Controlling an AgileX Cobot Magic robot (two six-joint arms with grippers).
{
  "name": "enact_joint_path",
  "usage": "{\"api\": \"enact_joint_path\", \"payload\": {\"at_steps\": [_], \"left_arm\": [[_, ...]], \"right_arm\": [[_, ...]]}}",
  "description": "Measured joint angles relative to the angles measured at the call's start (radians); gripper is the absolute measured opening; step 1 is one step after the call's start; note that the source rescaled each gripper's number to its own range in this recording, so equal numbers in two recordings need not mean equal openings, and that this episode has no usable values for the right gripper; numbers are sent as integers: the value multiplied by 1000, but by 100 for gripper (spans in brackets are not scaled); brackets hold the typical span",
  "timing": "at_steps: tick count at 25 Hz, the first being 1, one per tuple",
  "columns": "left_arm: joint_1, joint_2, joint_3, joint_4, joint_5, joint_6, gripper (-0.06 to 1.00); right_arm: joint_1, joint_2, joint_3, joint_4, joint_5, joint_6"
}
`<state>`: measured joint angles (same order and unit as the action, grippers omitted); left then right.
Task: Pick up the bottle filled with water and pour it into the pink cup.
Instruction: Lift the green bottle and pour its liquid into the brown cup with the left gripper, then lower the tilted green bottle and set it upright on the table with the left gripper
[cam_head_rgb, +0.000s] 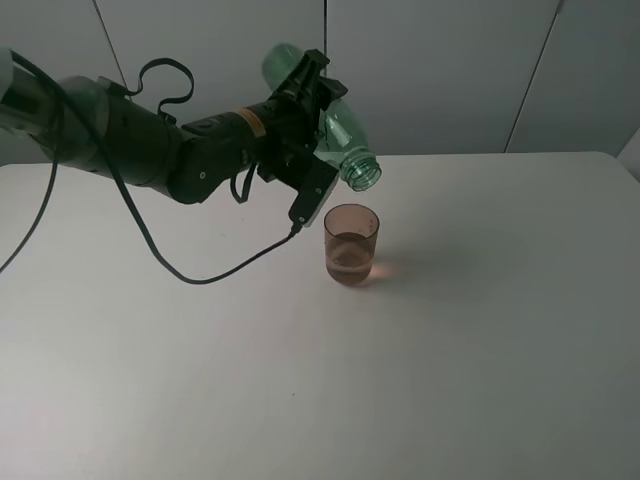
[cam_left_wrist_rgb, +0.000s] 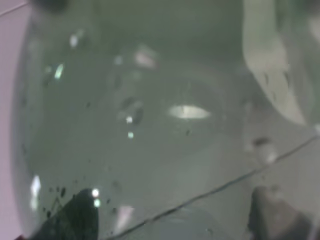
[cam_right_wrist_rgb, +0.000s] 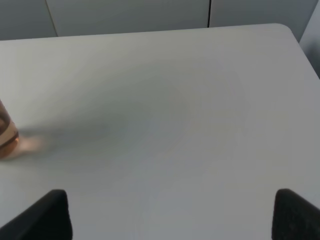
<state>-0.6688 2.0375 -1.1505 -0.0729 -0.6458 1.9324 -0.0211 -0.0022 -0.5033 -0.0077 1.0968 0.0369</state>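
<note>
With the left end effector (cam_head_rgb: 310, 88), pinches the bottle (cam_head_rgb: 343, 130) round its body, fingers pressed against the plastic, high above the surface (cam_head_rgb: 480, 350), toward the far edge and left of the middle. Green, see-through, uncapped. Lies steeply tilted: base up and back toward the left, open mouth down and toward the right. Hangs with the mouth just above the pink cup (cam_head_rgb: 351, 245), a little to its far-right side, apart from the rim. Fills nearly the whole left wrist view as the bottle (cam_left_wrist_rgb: 150, 125) seen close, blurred, with droplets on the plastic.

Below it, the pink cup: stands upright on the surface, roughly midway between the left and right edges, nearer the far edge than the near one. Partly filled with water. Throws a pinkish glow on the surface at its right. Shows in the right wrist view only as a sliver of pink cup (cam_right_wrist_rgb: 5, 132).

On the right arm: right end effector (cam_right_wrist_rgb: 170, 215) spread wide, dark fingertips (cam_right_wrist_rgb: 47, 215) well apart, above bare surface (cam_right_wrist_rgb: 175, 100).

From the left arm: black cable (cam_head_rgb: 200, 278), sagging low; cannot tell whether touching the surface.
</note>
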Motion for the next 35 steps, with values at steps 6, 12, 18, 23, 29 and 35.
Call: {"api": "enact_joint_path", "payload": {"at_steps": [6, 12, 18, 23, 29, 35], "left_arm": [[-12, -55, 53, -127, 9, -148, 1], [-13, -173, 168, -327, 61, -417, 1], [-8, -215, 181, -488, 178, -642, 1], [29, -215, 181, -400, 299, -886, 0], [231, -215, 181, 257, 310, -1770, 0], [328, -215, 217, 583, 84, -2142, 0]], "right_arm": [[0, 0, 0, 0, 0, 0], [0, 0, 0, 0, 0, 0], [0, 0, 0, 0, 0, 0], [0, 0, 0, 0, 0, 0], [0, 0, 0, 0, 0, 0], [0, 0, 0, 0, 0, 0]]}}
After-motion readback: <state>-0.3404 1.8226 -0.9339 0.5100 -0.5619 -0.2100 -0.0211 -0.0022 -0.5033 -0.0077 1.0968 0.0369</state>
